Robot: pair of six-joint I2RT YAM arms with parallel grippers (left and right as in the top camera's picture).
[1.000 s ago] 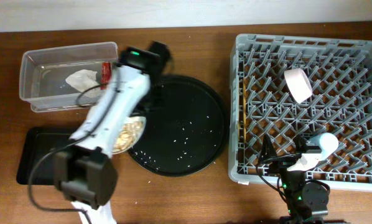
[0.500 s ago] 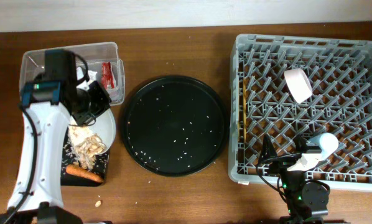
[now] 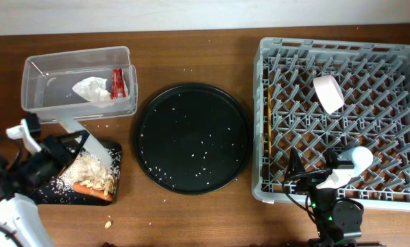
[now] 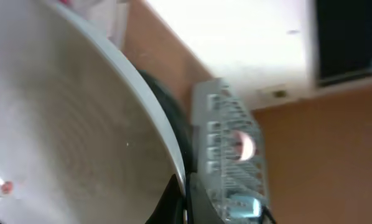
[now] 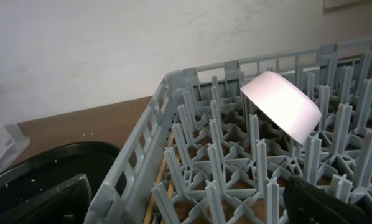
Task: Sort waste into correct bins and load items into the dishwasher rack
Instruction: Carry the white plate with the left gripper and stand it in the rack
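My left gripper (image 3: 69, 145) is shut on the rim of the round white plate (image 3: 99, 155) and holds it tilted on edge over the shallow black tray (image 3: 116, 171). In the left wrist view the plate (image 4: 68, 124) fills the left side, with the jaws (image 4: 186, 199) clamped on its rim. Rice, brownish scraps (image 3: 88, 180) and the orange carrot piece (image 3: 94, 194) lie in the black tray. The clear tub (image 3: 37, 68) holds the tissue (image 3: 90, 89) and red wrapper (image 3: 117, 82). The rack (image 3: 270, 48) holds the white bowl (image 3: 328, 94), light-blue cup (image 3: 359, 158) and chopsticks (image 3: 265, 130). My right gripper (image 5: 192, 214) is open over the rack's near edge.
A large round black tray (image 3: 191, 137) with scattered rice grains sits between the bins and the rack. A few crumbs lie on the table by the black tray (image 3: 109, 224). In the right wrist view the bowl (image 5: 279, 106) leans on the pegs.
My left arm has swung from over the clear tub to the front left with the plate. The food slid off into the black tray and the plate now stands on edge.
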